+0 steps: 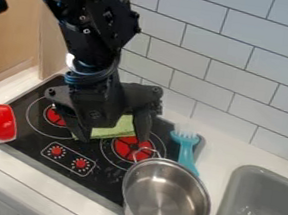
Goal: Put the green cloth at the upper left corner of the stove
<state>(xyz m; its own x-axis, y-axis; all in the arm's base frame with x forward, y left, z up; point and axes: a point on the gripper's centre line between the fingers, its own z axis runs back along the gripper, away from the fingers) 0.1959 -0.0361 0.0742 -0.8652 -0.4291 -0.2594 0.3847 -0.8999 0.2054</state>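
The job looks to be at the grasping stage, with the placing yet to do. The cloth (122, 128) lies on the stove (107, 174), between the left burner (55, 116) and the right burner (126, 148), away from the far left corner, which I take to be the goal. The gripper (113, 139) hangs low over it with its jaws spread wide, one on each side of the green fabric; nothing looks gripped. What is left, as I judge it: close on the cloth, lift it, carry it to the far left and let it go flat there. Around it, a red thing (1, 122) sits at the stove's near left edge, a teal brush (186, 148) lies at the right edge, and a metal pot (165, 196) covers the near right corner. The sink (260, 211) is set into the worktop (4, 163) farther right. None of these seems to block the way to the far left; the tiled wall (247, 68) behind the stove is the likelier limit, so the arm should have care there.
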